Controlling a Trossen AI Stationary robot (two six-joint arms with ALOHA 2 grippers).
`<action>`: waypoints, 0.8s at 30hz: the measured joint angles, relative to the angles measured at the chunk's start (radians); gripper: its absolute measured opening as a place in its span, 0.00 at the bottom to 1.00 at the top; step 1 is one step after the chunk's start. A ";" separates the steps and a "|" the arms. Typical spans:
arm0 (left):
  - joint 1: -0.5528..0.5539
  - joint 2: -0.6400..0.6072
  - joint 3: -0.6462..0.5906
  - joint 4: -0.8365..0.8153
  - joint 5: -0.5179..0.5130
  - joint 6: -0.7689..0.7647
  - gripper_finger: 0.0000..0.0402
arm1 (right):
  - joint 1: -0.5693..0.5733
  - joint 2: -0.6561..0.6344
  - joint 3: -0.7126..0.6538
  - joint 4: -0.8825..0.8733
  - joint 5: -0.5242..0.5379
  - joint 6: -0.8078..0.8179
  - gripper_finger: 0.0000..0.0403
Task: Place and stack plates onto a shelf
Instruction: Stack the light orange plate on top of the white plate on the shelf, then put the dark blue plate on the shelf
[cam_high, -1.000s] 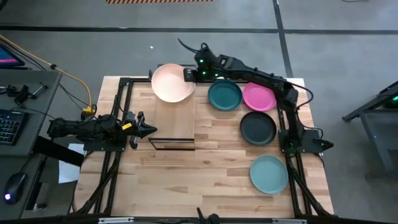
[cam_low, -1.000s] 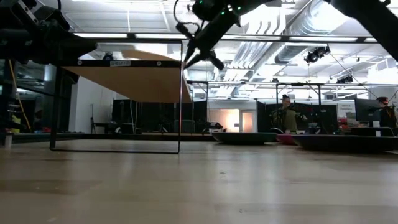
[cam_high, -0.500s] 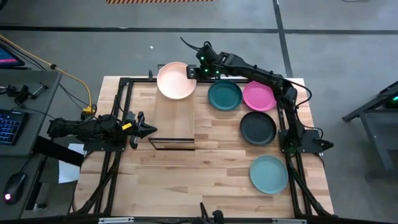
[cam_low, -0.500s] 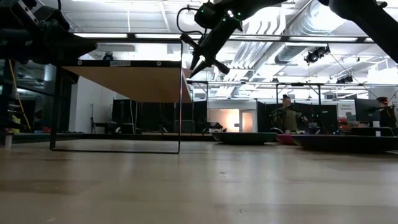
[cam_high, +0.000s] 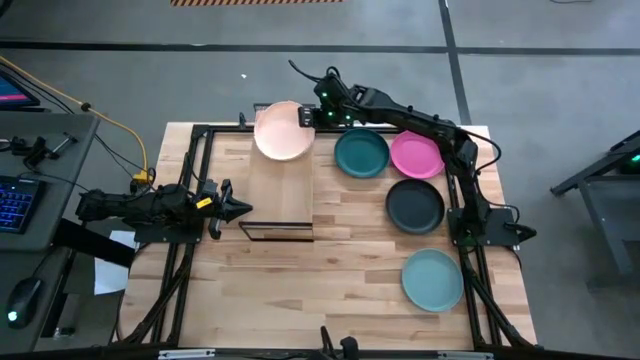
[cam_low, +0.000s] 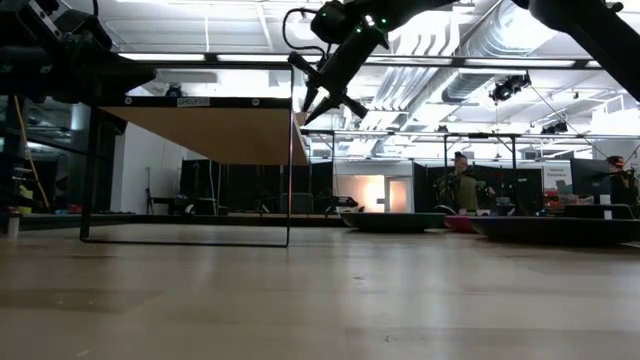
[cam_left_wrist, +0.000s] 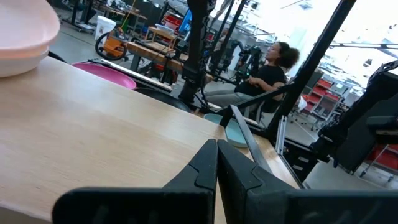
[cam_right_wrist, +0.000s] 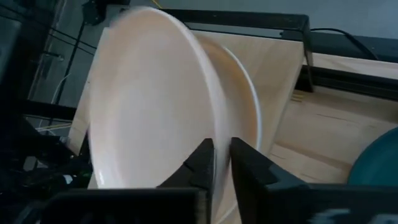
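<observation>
My right gripper is over the far end of the shelf, starting to open on the pale peach plate. The right wrist view shows this plate tilted above the rim of a white plate that lies on the shelf board. Dark teal, magenta, black and light blue-green plates rest flat on the table right of the shelf. My left gripper waits shut beside the shelf's near left corner. In the low view the shelf board hides the plates on it. My right gripper has the peach plate's rim on its right side between the two fingers, one finger above the rim and one below. It comes from the table's right, slanting down. The plate is tilted; whether its far edge touches the white plate I cannot tell.
The shelf's near half is bare wood. Black frame rails run along the table's left and right sides. People sit in the room beyond the table. A desk with a keyboard stands left of the table.
My right gripper has carried the peach plate a little toward the table's far edge and downward over the shelf's far end. The plate looks smaller and flatter in the high view than a second ago. The gripper has just begun to open on its rim.
</observation>
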 joint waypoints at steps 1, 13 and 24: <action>0.000 0.000 0.000 0.000 0.000 0.000 0.00 | 0.000 0.000 0.000 0.002 -0.001 0.000 0.12; 0.000 0.000 0.000 0.000 0.000 0.000 0.00 | -0.017 -0.018 0.051 -0.078 -0.034 -0.206 0.39; 0.000 0.000 0.000 0.000 0.000 0.000 0.00 | 0.082 -0.286 -0.112 -0.487 0.102 -0.635 0.40</action>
